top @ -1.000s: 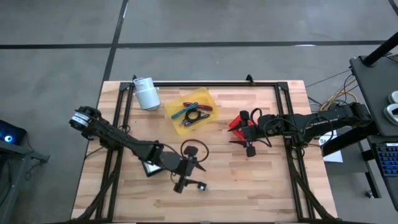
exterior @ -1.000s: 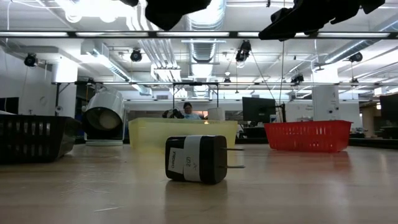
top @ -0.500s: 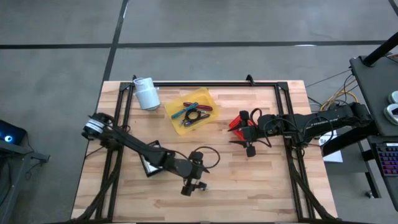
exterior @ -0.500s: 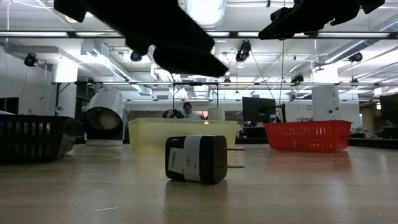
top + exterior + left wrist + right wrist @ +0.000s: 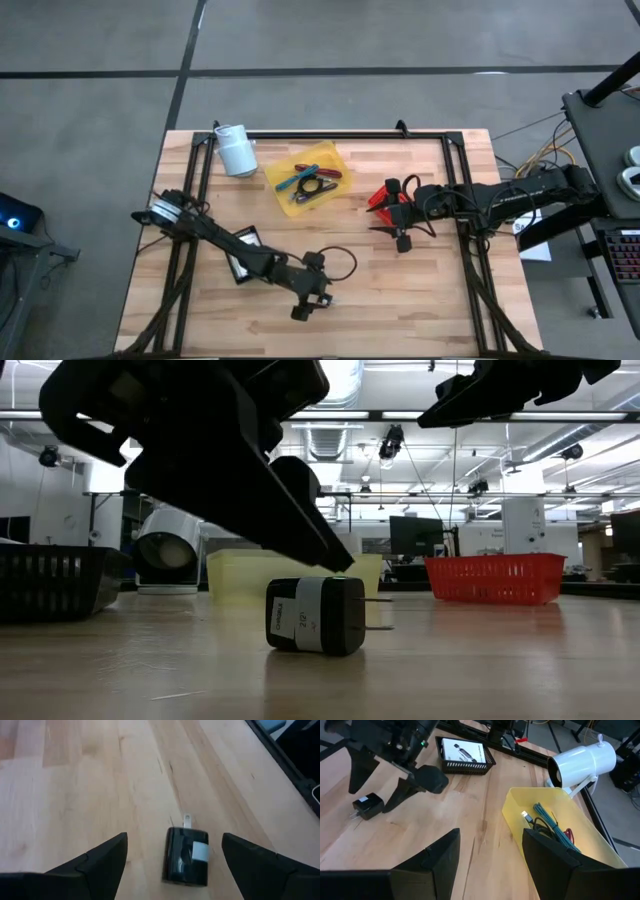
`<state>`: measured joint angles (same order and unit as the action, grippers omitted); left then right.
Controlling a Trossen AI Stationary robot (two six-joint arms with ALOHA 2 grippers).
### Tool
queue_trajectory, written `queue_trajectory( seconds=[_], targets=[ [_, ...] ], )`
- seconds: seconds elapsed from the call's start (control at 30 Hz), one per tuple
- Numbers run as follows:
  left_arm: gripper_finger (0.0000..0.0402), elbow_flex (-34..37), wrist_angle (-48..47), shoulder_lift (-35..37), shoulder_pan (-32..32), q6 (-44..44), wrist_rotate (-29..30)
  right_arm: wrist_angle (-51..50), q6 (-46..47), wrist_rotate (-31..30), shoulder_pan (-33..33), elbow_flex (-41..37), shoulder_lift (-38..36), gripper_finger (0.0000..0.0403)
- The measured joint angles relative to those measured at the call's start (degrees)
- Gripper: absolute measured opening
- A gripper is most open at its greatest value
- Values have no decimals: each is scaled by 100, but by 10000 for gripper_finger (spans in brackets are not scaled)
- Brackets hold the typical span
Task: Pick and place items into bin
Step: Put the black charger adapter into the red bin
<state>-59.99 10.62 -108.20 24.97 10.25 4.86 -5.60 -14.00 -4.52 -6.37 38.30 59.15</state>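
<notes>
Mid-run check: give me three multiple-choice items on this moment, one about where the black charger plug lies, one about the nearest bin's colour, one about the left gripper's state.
1. Where is the black charger plug?
A. On the bare wooden table, between the left gripper's open fingers
B. Inside the yellow bin
C. In the black mesh tray

2. What colour is the bin holding the cables?
A. Red
B. Yellow
C. Black

3. The left gripper is:
A. Shut on the plug
B. Open
C. Out of view

Answers:
1 A: the left wrist view shows it lying on the wood between the fingers.
2 B: the high view shows a yellow bin.
3 B: its fingers stand well apart either side of the plug.
</notes>
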Motion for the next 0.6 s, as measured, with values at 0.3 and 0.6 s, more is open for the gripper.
queue_trajectory(
  seconds=[0.3, 0.6],
  targets=[
    [306, 7, 58, -138, 2, 9, 0, 2, -8, -4, 2, 0, 0, 201],
    [306, 35, 34, -167, 2, 4, -2, 0, -13, -4, 2, -9, 0, 201]
  ],
)
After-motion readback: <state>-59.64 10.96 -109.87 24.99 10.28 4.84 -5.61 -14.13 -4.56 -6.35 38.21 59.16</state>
